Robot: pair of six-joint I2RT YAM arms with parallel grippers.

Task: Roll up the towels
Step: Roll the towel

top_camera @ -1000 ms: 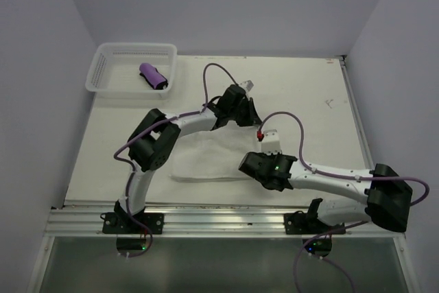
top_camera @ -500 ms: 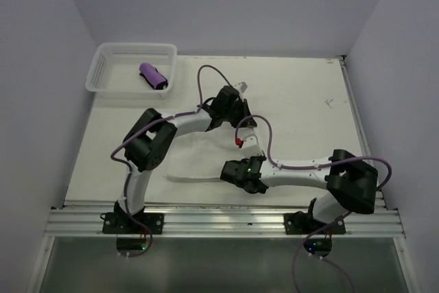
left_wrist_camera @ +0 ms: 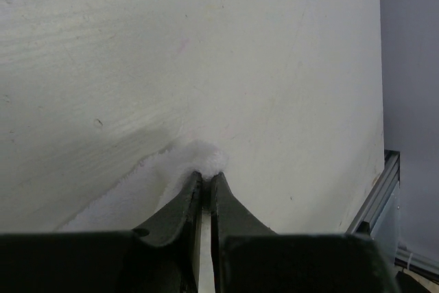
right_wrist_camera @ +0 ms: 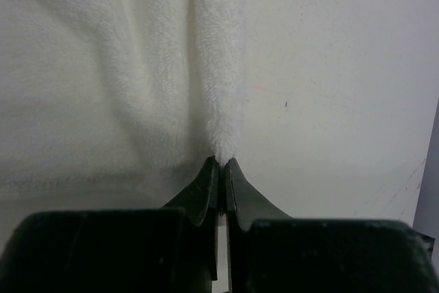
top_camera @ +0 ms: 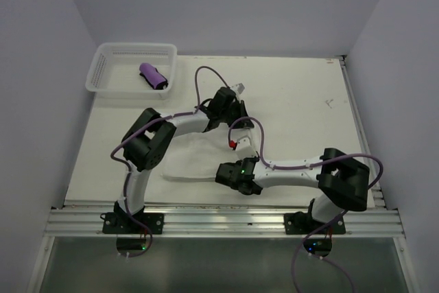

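The large white towel point(top_camera: 195, 159) lies bunched on the table between the arms. My left gripper point(left_wrist_camera: 206, 175) is shut on a fluffy corner of the white towel point(left_wrist_camera: 195, 157), at its far end point(top_camera: 238, 116). My right gripper point(right_wrist_camera: 223, 162) is shut on a raised fold of the same towel point(right_wrist_camera: 137, 66), at its near end point(top_camera: 225, 173). The small purple towel point(top_camera: 153, 76) lies rolled up inside the white mesh basket point(top_camera: 103, 66) at the back left.
The basket stands against the left wall. A metal rail point(top_camera: 219, 219) runs along the table's near edge. Purple cables point(top_camera: 254, 135) loop above both wrists. Bare table point(top_camera: 309, 108) stretches to the right of the towel.
My right gripper has swept left across the table with the towel's edge, gathering the cloth narrower. My left gripper shifted slightly left, still holding its corner.
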